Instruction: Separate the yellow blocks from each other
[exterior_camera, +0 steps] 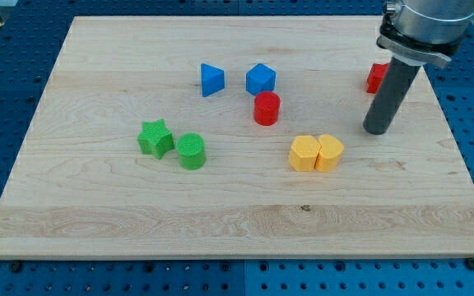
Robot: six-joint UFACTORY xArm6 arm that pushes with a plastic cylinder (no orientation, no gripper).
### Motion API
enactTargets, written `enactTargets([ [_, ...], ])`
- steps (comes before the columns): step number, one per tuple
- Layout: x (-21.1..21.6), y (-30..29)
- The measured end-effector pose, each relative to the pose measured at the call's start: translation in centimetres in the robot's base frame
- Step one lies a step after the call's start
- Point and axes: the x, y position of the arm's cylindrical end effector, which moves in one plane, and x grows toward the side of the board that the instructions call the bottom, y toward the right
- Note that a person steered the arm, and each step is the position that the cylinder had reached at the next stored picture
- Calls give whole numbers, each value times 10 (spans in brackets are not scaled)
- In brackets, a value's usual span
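Two yellow blocks sit touching side by side a little right of the board's middle: the left yellow block (304, 154) and the right yellow block (329, 152), the left one hexagonal, the right one heart-shaped. My tip (376, 130) rests on the board up and to the right of the right yellow block, apart from it by a small gap. The dark rod rises from there toward the view's top right.
A red cylinder (266, 108) stands above-left of the yellow pair. A blue cube (260, 79) and a blue triangular block (211, 79) lie near the top. A green star (155, 138) and green cylinder (192, 151) sit left. A red block (376, 78) is partly hidden behind the rod.
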Motion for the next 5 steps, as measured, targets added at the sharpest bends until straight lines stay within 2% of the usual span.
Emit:
enactTargets([
  [1, 8, -17],
  [3, 51, -38],
  [4, 55, -40],
  [5, 14, -40],
])
